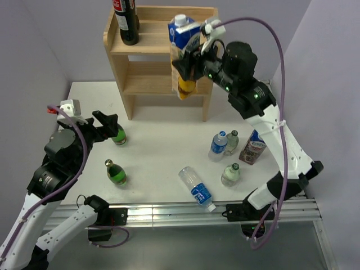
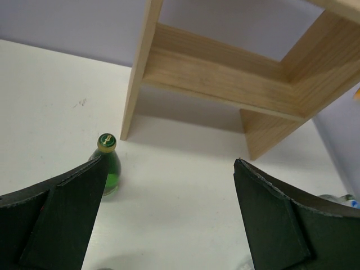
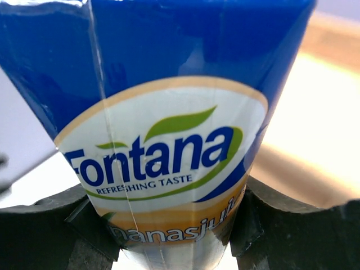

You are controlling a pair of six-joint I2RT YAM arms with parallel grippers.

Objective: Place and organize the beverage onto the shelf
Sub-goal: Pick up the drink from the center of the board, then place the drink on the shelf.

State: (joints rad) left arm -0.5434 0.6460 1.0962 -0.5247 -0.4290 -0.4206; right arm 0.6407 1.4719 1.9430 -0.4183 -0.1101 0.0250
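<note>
The light wooden shelf (image 1: 135,67) stands at the back of the table, with a dark cola bottle (image 1: 127,22) on its top board at the left. My right gripper (image 1: 188,63) is shut on a blue Fontana juice carton (image 1: 184,39) and holds it upright in the air in front of the shelf's right side. In the right wrist view the carton (image 3: 169,112) fills the frame, with the right gripper (image 3: 169,225) clamping its lower part. My left gripper (image 1: 111,126) hangs open and empty beside a small green bottle (image 1: 118,136). That green bottle (image 2: 107,163) stands by the left finger of my left gripper (image 2: 169,163), and the shelf (image 2: 225,73) lies beyond.
A second green bottle (image 1: 116,173) stands front left. A water bottle (image 1: 196,188) lies on its side near the front edge. At the right stand a water bottle (image 1: 218,146), two clear bottles (image 1: 232,140) (image 1: 230,174) and a dark red carton (image 1: 252,147).
</note>
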